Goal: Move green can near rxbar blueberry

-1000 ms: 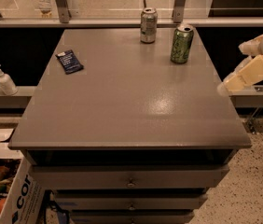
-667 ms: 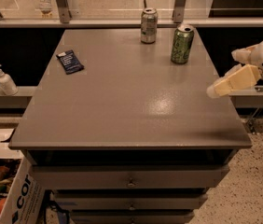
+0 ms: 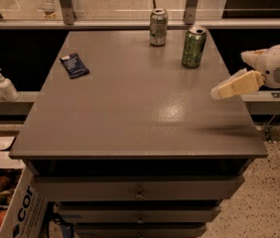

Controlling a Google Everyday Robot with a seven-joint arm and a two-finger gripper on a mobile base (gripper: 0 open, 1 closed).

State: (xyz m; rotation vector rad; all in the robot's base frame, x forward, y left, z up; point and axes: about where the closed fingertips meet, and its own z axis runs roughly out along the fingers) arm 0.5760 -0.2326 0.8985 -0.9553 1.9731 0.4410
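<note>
The green can (image 3: 193,46) stands upright near the far right corner of the grey table (image 3: 130,113). The rxbar blueberry (image 3: 74,65), a dark navy wrapper, lies flat on the far left part of the table. My gripper (image 3: 220,90) reaches in from the right edge, above the table's right side, in front of and to the right of the green can, well apart from it. It holds nothing that I can see.
A silver-grey can (image 3: 158,27) stands at the table's far edge, left of the green can. A soap dispenser (image 3: 4,86) sits on a ledge to the left. A cardboard box (image 3: 6,205) sits on the floor at lower left. Drawers (image 3: 139,195) are below the tabletop.
My gripper has moved left from beyond the table's right edge to over its right side. The cans and the bar have not moved.
</note>
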